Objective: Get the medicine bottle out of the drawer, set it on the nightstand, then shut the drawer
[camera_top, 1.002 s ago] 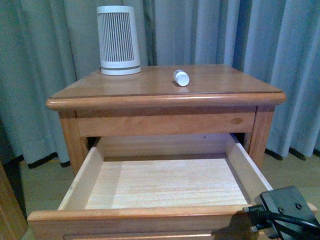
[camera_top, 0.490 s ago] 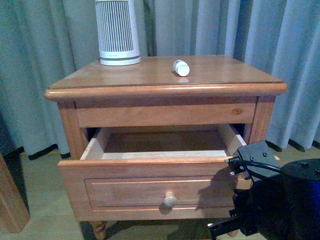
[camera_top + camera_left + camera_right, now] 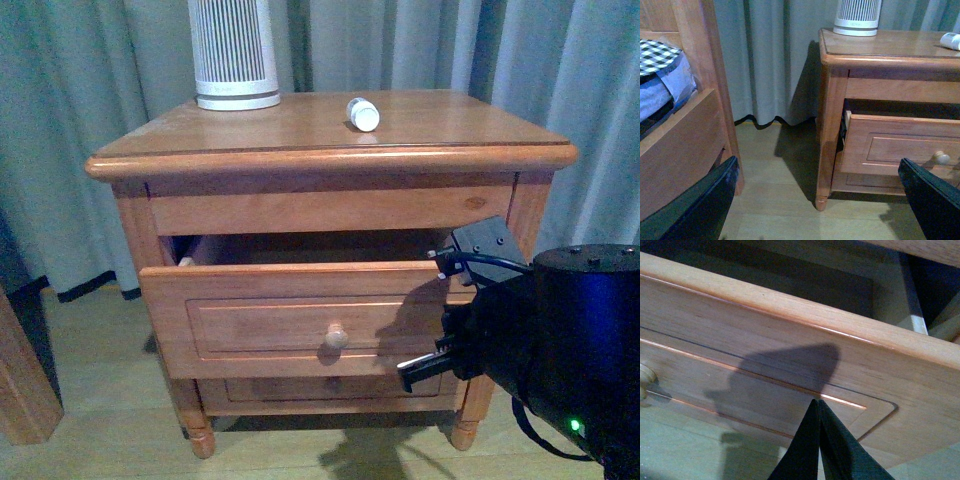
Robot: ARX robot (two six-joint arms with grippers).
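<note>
The right gripper (image 3: 819, 440) is clenched, fingertips together, empty, tips against the front panel of the drawer (image 3: 300, 320). The left gripper (image 3: 815, 205) is released, fingers spread wide, empty, beside the nightstand (image 3: 330, 150). The drawer stands slightly open. The medicine bottle (image 3: 362, 113) lies on its side on the nightstand top, near the ribbed cylinder (image 3: 234, 52).

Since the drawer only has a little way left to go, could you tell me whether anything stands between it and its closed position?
Nothing visible does. The drawer sticks out slightly from the nightstand; the gap above its front looks clear, though its inside is dark. The bottle lies on top, and the right claw, shut, points at the drawer front.
</note>
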